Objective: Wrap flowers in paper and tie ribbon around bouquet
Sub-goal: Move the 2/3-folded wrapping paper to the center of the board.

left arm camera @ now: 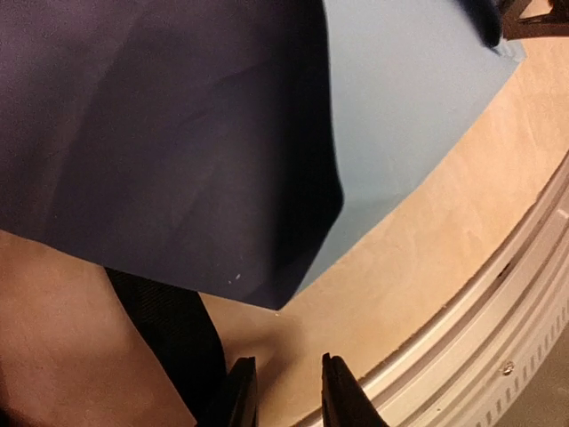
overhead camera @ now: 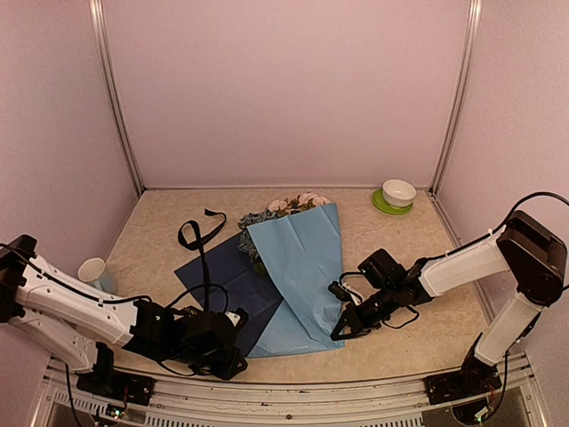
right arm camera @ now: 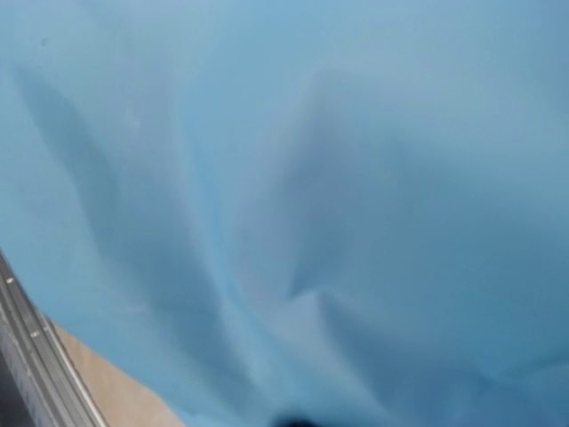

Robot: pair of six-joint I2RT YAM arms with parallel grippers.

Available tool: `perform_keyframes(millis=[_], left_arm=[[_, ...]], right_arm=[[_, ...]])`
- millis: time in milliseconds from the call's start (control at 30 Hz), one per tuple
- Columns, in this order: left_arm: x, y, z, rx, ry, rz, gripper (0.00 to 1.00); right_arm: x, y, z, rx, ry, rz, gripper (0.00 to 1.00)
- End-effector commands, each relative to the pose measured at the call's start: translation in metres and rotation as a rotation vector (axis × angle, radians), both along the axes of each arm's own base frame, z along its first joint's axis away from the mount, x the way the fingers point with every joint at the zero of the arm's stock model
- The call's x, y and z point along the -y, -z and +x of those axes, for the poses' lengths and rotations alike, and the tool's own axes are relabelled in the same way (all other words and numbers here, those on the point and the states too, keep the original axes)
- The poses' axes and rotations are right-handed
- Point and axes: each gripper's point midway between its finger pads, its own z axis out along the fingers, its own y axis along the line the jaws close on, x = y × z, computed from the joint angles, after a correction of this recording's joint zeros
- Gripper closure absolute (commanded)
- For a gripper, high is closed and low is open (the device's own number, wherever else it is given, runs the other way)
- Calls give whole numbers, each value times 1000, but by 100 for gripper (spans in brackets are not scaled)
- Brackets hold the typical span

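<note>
The paper point(overhead camera: 298, 267) lies folded over the flowers point(overhead camera: 293, 205), light blue side up, with a navy flap point(overhead camera: 227, 280) spread to the left. Only the blooms show, at the far end. The black ribbon point(overhead camera: 197, 233) loops on the table left of the paper and runs toward my left gripper point(overhead camera: 238, 318). In the left wrist view that gripper point(left arm camera: 289, 391) is open a little, with bare table between its fingers; the ribbon point(left arm camera: 169, 338) lies just left of them and the navy corner point(left arm camera: 276, 302) just ahead. My right gripper point(overhead camera: 340, 327) is shut on the paper's near right edge; creased paper point(right arm camera: 311, 178) fills its wrist view.
A white bowl point(overhead camera: 397, 193) on a green saucer stands at the back right. A white cup point(overhead camera: 92, 269) sits at the left beside the left arm. The metal rail of the table's near edge point(left arm camera: 498, 320) runs close to the left gripper.
</note>
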Motion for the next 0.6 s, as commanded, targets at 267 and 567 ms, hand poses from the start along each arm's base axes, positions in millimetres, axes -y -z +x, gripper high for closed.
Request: perform_keyframes(millis=[267, 567], left_arm=[[-53, -34, 52, 84, -418, -150, 56], [-108, -22, 101, 119, -689, -73, 52]], right_arm=[[16, 25, 2, 34, 16, -185, 100], [12, 27, 1, 32, 7, -181, 100]])
